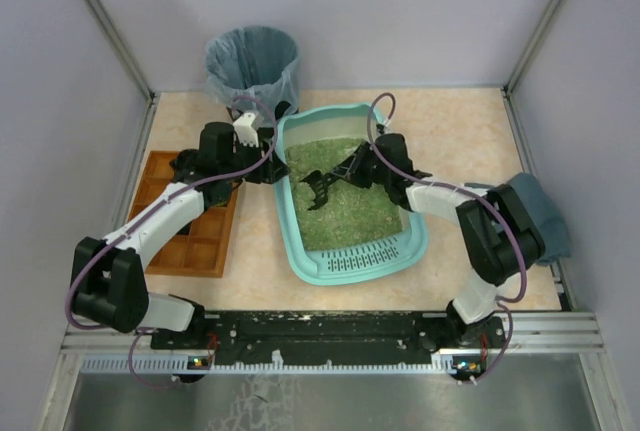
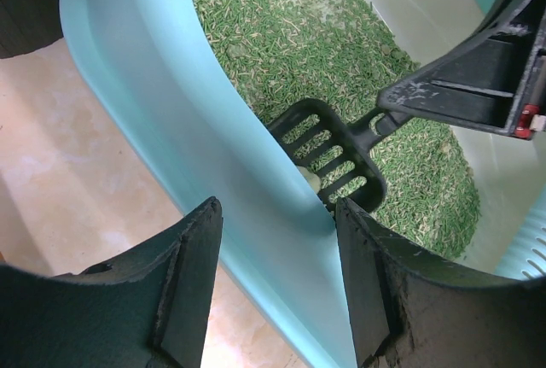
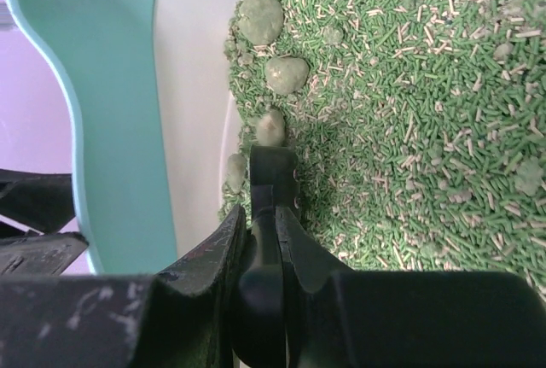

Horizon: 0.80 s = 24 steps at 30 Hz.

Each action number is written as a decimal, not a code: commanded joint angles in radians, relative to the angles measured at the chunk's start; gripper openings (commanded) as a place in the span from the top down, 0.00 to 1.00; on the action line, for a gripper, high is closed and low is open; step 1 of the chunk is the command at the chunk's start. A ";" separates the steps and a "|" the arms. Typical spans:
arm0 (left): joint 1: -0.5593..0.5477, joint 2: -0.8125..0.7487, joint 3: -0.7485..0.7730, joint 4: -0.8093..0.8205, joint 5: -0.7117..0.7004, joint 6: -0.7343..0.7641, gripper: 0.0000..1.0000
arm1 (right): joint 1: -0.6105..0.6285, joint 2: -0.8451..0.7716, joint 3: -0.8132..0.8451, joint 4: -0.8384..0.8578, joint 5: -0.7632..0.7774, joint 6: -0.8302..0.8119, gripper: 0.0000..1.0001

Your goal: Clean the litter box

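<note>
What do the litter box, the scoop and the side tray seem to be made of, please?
Litter box: smooth teal plastic, moulded rounded rim with faint sheen. Scoop: matte black plastic, moulded slots. Side tray: probably wood, brown, matte dividers.

Pale grey walls close the space: a far wall (image 1: 400,11), a left wall (image 1: 50,101) and a right wall (image 1: 600,101), all lit softly and evenly. Slim metal posts (image 1: 105,21) rise at both far corners. The table top (image 1: 460,121) is mottled beige, and a silver rail (image 1: 570,331) crosses its near edge.

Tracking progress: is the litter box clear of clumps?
Not clear: greenish clumps lie in the litter box along its wall, by the scoop.
</note>
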 commanded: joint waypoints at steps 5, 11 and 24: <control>-0.005 -0.050 0.005 0.023 -0.023 0.025 0.37 | -0.050 -0.155 -0.005 -0.075 0.016 0.042 1.00; -0.005 -0.069 -0.007 0.041 -0.029 0.025 0.37 | -0.096 -0.226 -0.058 -0.072 0.012 0.044 1.00; -0.004 -0.111 -0.034 0.075 -0.040 0.028 0.37 | -0.288 -0.373 -0.213 0.147 -0.191 0.187 1.00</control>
